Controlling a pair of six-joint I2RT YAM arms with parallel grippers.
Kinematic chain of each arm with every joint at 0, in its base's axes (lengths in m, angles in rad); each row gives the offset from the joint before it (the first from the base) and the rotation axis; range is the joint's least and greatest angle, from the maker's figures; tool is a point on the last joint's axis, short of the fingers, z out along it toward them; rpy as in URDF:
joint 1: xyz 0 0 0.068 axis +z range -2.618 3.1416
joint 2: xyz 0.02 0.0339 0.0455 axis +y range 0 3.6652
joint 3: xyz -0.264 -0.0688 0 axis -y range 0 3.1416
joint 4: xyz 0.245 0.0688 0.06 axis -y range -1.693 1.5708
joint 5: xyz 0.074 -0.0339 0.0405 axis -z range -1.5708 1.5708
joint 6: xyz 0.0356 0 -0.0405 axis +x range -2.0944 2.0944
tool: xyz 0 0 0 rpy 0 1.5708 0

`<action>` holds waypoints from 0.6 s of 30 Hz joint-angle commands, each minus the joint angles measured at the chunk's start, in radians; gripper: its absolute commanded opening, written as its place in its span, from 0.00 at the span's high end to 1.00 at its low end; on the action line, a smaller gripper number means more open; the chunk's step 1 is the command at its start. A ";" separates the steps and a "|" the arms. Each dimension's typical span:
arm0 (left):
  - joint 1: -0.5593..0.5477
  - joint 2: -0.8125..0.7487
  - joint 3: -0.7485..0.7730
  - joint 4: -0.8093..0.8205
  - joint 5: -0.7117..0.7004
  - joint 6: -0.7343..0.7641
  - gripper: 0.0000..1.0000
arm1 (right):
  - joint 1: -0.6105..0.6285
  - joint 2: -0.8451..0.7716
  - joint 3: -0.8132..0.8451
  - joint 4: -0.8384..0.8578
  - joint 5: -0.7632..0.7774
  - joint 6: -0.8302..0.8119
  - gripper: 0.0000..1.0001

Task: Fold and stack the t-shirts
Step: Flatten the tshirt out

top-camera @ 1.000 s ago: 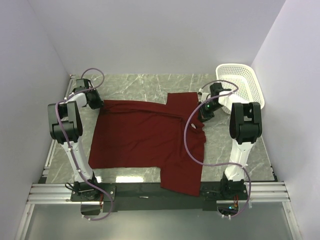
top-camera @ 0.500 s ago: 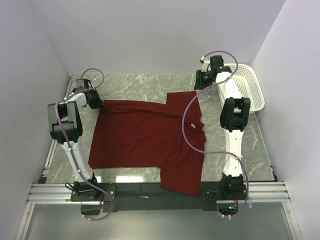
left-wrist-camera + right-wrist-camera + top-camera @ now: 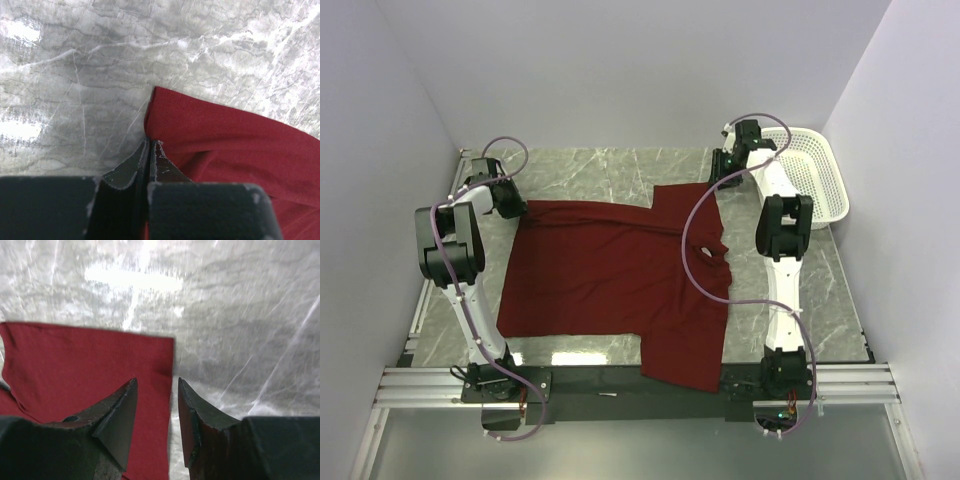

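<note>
A dark red t-shirt (image 3: pixel 610 280) lies spread flat on the marble table, one sleeve hanging toward the near edge. My left gripper (image 3: pixel 517 208) sits low at the shirt's far left corner. In the left wrist view its jaws (image 3: pixel 150 143) are pressed together on the cloth's edge (image 3: pixel 225 145), with a red sliver between the fingers. My right gripper (image 3: pixel 719 176) hovers over the shirt's far right corner. In the right wrist view it (image 3: pixel 156 382) stands open, its fingers straddling the straight edge of the red fabric (image 3: pixel 85 360) without touching it.
A white mesh basket (image 3: pixel 812 180) stands at the far right, just behind the right arm. Bare marble table (image 3: pixel 600 170) runs along the back, with white walls on three sides. A metal rail (image 3: pixel 620 385) marks the near edge.
The right arm swung from beside the collar out to the shirt's far right corner, and its jaws opened. The left gripper stayed put.
</note>
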 commanded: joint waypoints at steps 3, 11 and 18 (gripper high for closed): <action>0.004 -0.043 0.005 -0.005 0.018 0.000 0.94 | 0.011 0.032 0.073 0.007 0.038 0.018 0.54; 0.004 -0.051 -0.010 -0.005 0.021 0.000 0.94 | 0.022 0.098 0.159 -0.056 0.046 -0.031 0.54; 0.003 -0.055 -0.014 0.002 0.026 -0.009 0.94 | 0.049 0.089 0.117 -0.093 0.049 -0.134 0.57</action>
